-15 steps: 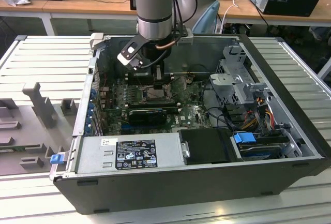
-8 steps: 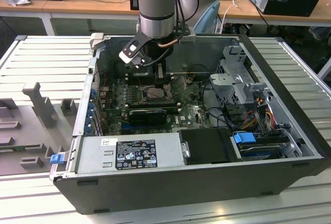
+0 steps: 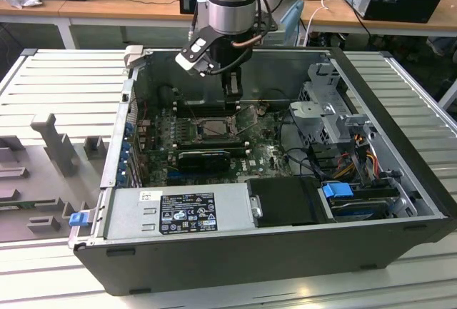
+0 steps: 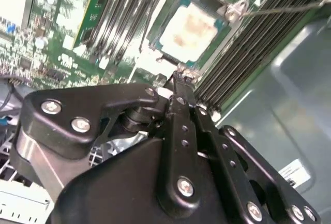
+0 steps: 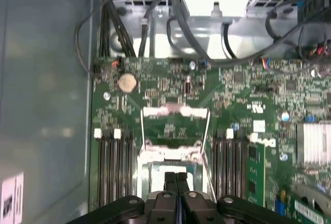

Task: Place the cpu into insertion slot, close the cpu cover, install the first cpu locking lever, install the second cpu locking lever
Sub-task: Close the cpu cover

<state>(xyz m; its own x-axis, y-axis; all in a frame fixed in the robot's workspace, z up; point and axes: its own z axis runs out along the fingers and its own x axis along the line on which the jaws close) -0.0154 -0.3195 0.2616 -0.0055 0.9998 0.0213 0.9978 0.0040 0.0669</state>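
Reaching down into the open computer case, the arm holds its gripper over the socket in the middle of the motherboard, between two banks of memory slots. In both wrist views the fingers are pressed together with no gap. Whether anything thin is pinched between them cannot be told. Their tips hang right at one edge of the socket.

The cpu lies flat in the socket, its pale metal top facing up and marked with a brownish smear. Being square, it has no long axis, and its sides run parallel to the memory slots. The cpu cover looks swung open off the socket, with green board visible through its window. A thin lever wire reaches out past one socket corner.
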